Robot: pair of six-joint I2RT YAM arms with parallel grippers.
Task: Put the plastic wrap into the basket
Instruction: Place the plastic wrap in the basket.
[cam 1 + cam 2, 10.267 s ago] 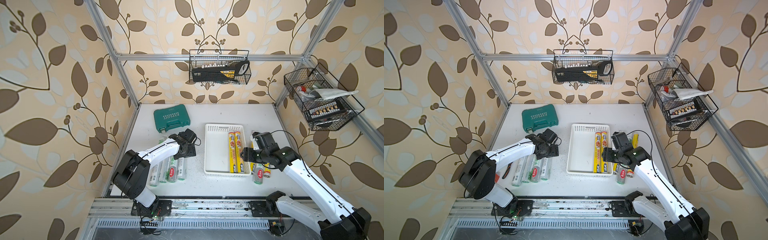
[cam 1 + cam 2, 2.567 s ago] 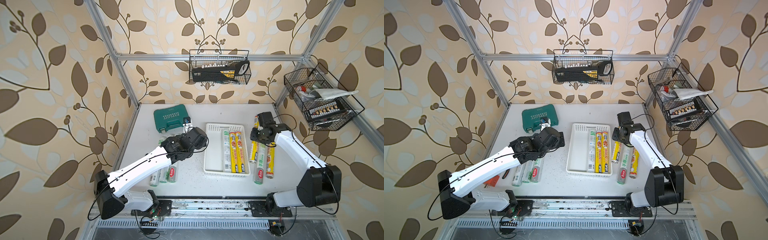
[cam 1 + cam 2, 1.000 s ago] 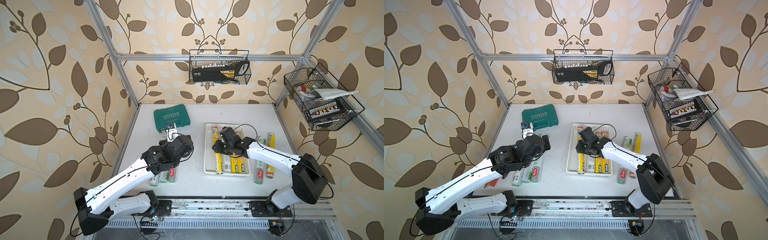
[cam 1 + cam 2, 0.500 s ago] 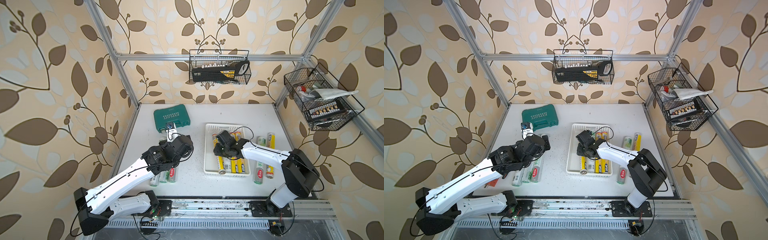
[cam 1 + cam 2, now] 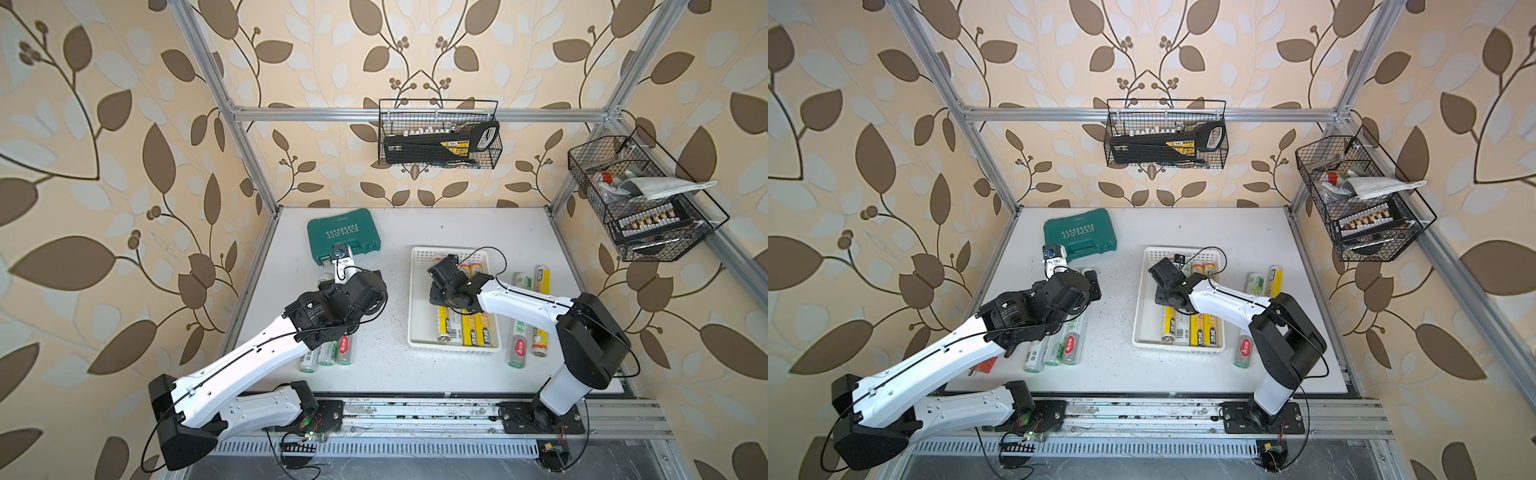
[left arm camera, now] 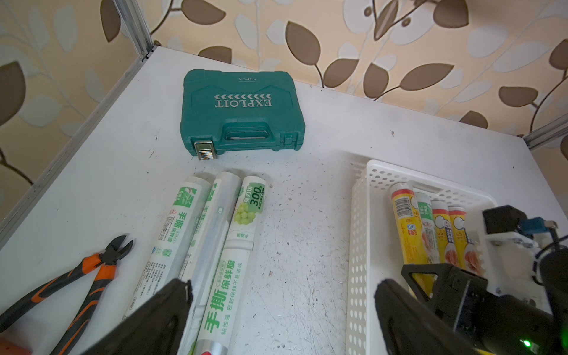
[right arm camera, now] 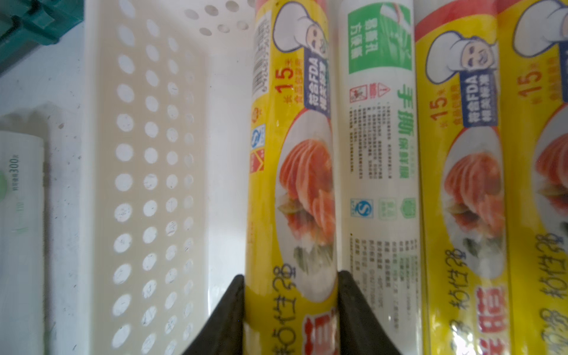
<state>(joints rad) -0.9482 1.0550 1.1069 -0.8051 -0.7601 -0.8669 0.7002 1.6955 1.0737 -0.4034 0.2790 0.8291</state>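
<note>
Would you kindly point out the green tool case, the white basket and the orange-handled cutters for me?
green tool case (image 6: 242, 110): left wrist view, middle of its lid.
white basket (image 5: 420, 320): a top view, bare floor beside the rolls.
orange-handled cutters (image 6: 102, 262): left wrist view, the pivot joint.

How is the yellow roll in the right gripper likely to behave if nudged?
The yellow roll is a smooth cylinder, so it would probably roll, though the neighbouring white roll and basket wall should stop it. Its glossy wrapper looks slippery. It looks straight, so likely stiff.
</note>
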